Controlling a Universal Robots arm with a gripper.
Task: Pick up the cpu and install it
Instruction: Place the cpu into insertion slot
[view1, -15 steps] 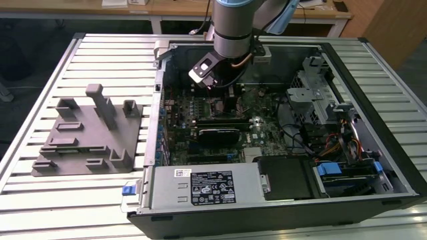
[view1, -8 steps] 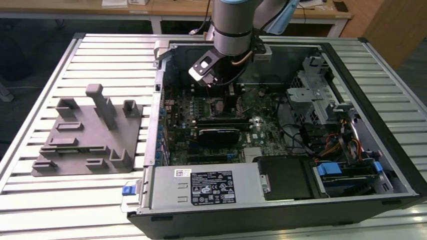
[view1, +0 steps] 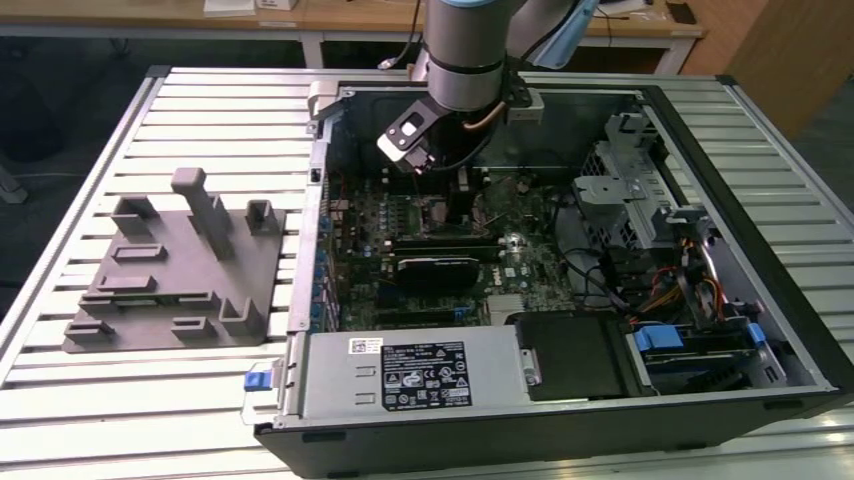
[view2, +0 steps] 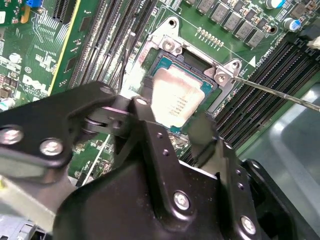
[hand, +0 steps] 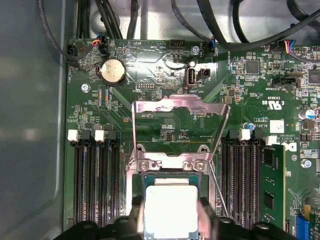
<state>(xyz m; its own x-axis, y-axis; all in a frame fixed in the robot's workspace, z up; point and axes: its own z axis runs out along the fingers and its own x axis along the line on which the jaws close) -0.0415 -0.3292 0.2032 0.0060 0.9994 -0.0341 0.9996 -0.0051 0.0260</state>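
The cpu (hand: 171, 200) is seen at the open socket (hand: 170, 164), partly cut off, flanked by the hand (hand: 171, 219); its grip cannot be told

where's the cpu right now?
In the first wrist view the cpu sits at the motherboard socket, next to the flipped-open retention plate, with memory slots on either side and the gripper right at it.

Smooth grey cylindrical arm (view1: 461, 40) with a black ring band (view1: 467, 68) and pale-blue joint cap (view1: 574, 30) — matte black angular gripper (view2: 174, 117) studded with silver screws (view2: 181, 200).
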